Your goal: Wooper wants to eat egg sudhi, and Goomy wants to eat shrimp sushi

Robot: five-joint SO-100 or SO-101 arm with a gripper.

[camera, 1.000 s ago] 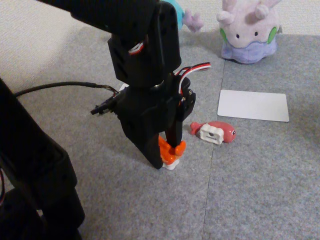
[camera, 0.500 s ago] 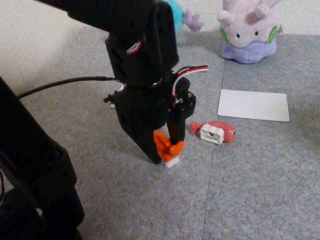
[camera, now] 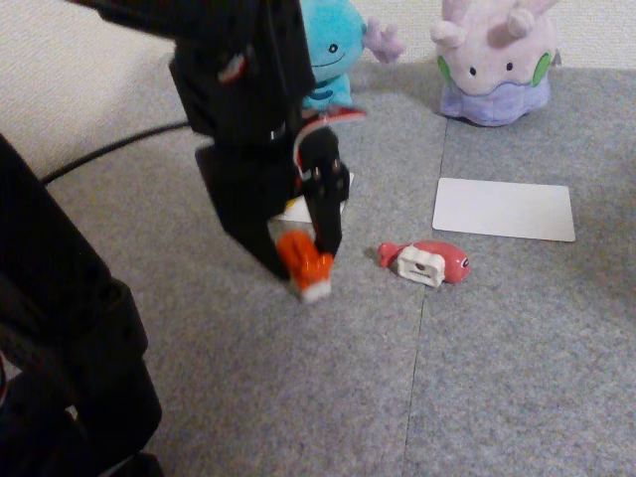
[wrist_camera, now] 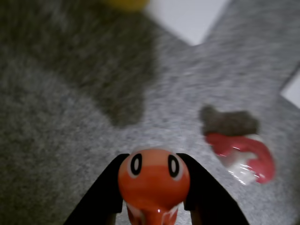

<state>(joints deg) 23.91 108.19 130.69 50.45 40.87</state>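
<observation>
Shrimp sushi (camera: 306, 264), glossy orange over a white rice base, clamped between the black fingers of the gripper (camera: 310, 260) and apparently just clear of the grey carpet (camera: 497, 378), tilted, rice end lowest. In the wrist view, the same piece (wrist_camera: 153, 180) seen end-on: two painted black-and-white eyes, jaws pressed against both flanks.

Likely hard moulded plastic, light and stiff, not fragile; smooth sheen suggests a slippery surface, so a squeeze across the broad middle of the body, as here, judged safer than one on the thin upturned tail or the rounded head. Tilt in the grasp hints at some risk of twisting out.

Just right of the gripper in the fixed view, a pinkish-red sushi piece (camera: 425, 261) with a white band, lying on the carpet. Beyond it, a blank white card (camera: 504, 210); another white card (camera: 299, 210) partly hidden behind the arm. A blurred yellow shape at the top edge of the wrist view, perhaps the egg sudhi (wrist_camera: 125, 3), too soft to confirm.

At the back, Wooper (camera: 328, 55), light blue and smiling, partly masked by the arm; Goomy (camera: 494, 62), pale lilac with green cheek spots, well apart to its right.

No brand, label or legible writing anywhere; both cards blank.
</observation>
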